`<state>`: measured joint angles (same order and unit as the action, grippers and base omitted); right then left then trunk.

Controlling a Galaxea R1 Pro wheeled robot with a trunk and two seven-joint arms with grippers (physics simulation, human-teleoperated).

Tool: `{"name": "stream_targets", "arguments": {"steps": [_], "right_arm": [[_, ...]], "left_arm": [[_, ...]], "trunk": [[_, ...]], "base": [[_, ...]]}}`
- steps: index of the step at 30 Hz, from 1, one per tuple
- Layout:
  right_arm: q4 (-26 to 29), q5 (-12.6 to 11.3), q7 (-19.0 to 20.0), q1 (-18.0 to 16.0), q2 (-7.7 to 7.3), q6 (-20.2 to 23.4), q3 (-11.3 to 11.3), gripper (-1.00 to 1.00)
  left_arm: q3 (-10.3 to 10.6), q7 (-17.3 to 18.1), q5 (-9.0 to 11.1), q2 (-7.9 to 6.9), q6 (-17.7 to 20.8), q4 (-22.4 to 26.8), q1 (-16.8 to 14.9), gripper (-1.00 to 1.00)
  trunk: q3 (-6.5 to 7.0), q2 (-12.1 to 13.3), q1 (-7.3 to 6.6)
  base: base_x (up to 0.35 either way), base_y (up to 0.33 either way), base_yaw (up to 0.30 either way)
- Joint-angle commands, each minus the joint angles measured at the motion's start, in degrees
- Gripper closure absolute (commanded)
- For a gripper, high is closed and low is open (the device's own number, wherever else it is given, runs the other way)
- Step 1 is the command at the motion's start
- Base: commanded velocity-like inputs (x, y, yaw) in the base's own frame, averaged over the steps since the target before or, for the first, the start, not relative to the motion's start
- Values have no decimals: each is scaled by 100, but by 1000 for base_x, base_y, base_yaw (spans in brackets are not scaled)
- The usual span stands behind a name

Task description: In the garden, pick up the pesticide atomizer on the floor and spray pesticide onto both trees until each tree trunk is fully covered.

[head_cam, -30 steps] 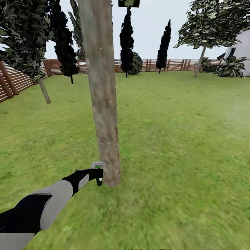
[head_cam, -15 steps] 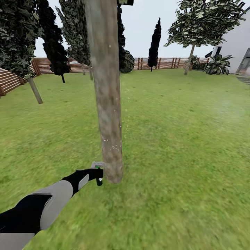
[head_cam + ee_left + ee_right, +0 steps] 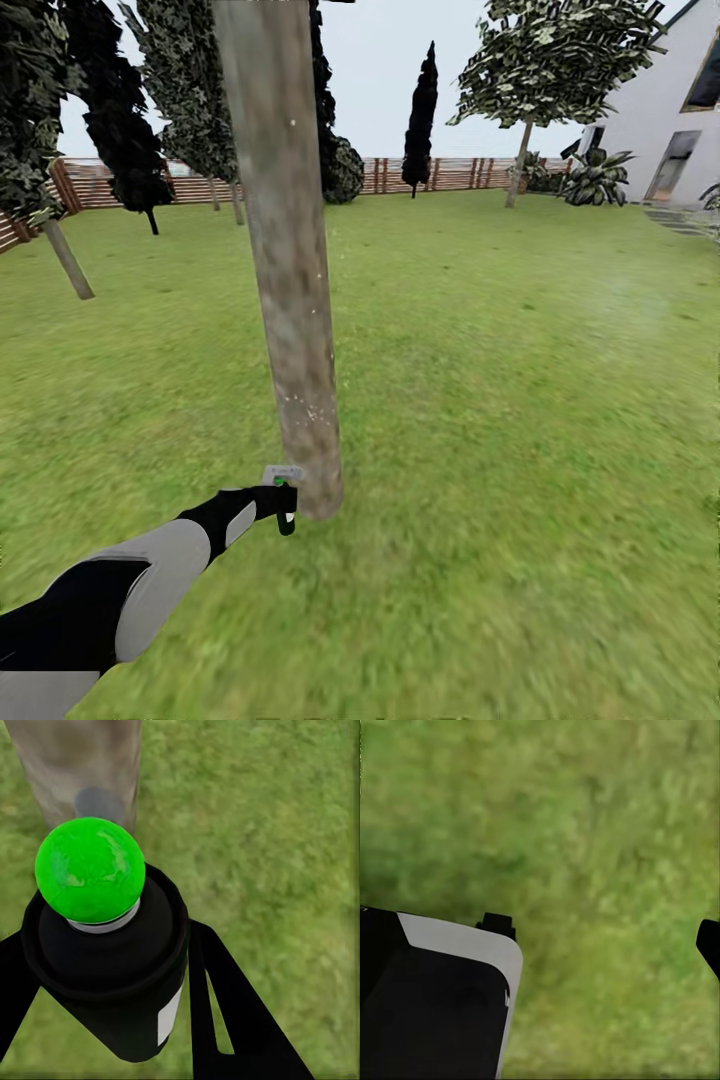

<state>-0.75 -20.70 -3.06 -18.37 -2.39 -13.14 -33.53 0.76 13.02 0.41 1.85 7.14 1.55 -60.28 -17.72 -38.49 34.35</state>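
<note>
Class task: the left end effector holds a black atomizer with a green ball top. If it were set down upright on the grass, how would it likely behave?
The atomizer looks rigid, so probably stiff. Its rounded green ball top suggests rolling if tipped. Uneven grass likely makes standing shaky.

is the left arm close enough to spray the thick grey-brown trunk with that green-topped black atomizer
Probably yes. The left gripper holds the green-topped black atomizer right beside the base of the grey-brown trunk, with nothing between them, though the upper trunk looks well above the arm.
</note>
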Motion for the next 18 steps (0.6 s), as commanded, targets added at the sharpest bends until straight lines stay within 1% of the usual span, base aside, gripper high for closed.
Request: {"name": "stream_targets", "arguments": {"steps": [1,7,9,10,11,12,14,15,16,17,18], "right_arm": [[-8,-39,-10,-3,2,-24,-48,-100],[-5,-39,-11,-3,-3,-38,-39,-100],[-4,-41,-21,-1,-12,-39,-29,-100],[-4,-41,-25,-2,-18,-35,-27,-100],[-4,-41,-26,-1,-21,-32,-28,-100],[-4,-40,-29,-1,-23,-27,-30,-100],[-9,-33,-35,-3,-24,-24,-32,-100],[-11,-32,-36,-3,-24,-23,-36,-100],[-11,-31,-37,-3,-24,-23,-37,-100],[-12,-29,-37,-2,-25,-22,-39,-100],[-12,-23,-37,-2,-23,-25,-43,-100]], "left_arm": [[11,17,-5,-1,33,12,-1,100],[9,11,1,-1,45,13,-1,100],[24,7,14,1,93,119,-1,100],[20,3,19,8,198,283,-1,100],[14,-2,25,17,361,484,-1,100],[3,-10,99,26,722,899,-1,100],[-8,-21,309,58,1433,1732,-1,100],[-7,-23,357,72,1765,2080,-1,100],[-6,-21,375,78,1972,2288,-1,100],[-10,-19,397,87,2507,2899,-1,100],[-11,-19,402,94,2785,3280,-1,100]], "trunk": [[-9,-7,-1],[-11,-7,-1],[-11,-7,-1],[-11,-7,-1],[-11,-7,-1],[-11,-7,-1],[-11,-7,-1],[-11,-7,-1],[-11,-7,-1],[-11,-7,-1],[-11,-7,-1]], "base": [[-118,38,-25],[-30,10,-6],[-3,1,-1],[0,0,0],[0,0,0],[0,0,0],[0,0,0],[0,0,0],[0,0,0],[0,0,0],[0,0,0]]}}
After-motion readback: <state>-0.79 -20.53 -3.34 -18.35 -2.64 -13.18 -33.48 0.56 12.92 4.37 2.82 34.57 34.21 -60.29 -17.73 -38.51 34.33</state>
